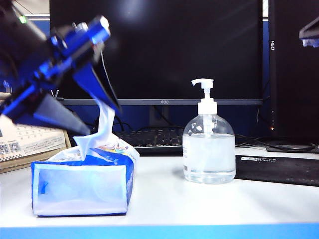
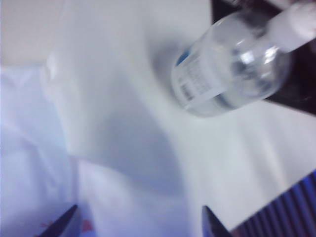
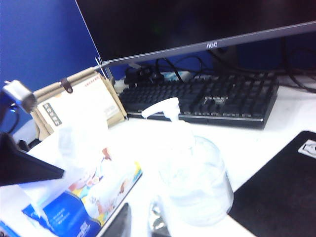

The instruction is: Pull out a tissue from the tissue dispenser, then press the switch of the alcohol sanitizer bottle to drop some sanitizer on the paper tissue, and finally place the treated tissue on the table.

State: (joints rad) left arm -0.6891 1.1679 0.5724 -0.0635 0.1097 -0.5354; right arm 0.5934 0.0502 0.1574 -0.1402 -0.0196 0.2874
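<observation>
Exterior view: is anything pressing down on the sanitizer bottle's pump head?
No, the pump head stands bare; the left end effector is over at the tissue.

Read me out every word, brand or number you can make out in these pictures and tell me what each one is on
"AOC": on the monitor's lower bezel.
"MSI", turned sideways: on the second monitor.
Label on the alcohol sanitizer bottle: blurred.
Print on the tissue dispenser top: unreadable.
Desk calendar print, black mat tag: too small.

Left claw (image 1: 97, 117) open astride the tissue (image 1: 103, 127) atop the tissue dispenser (image 1: 82, 181), alcohol sanitizer bottle (image 1: 209, 149) nearby.
</observation>
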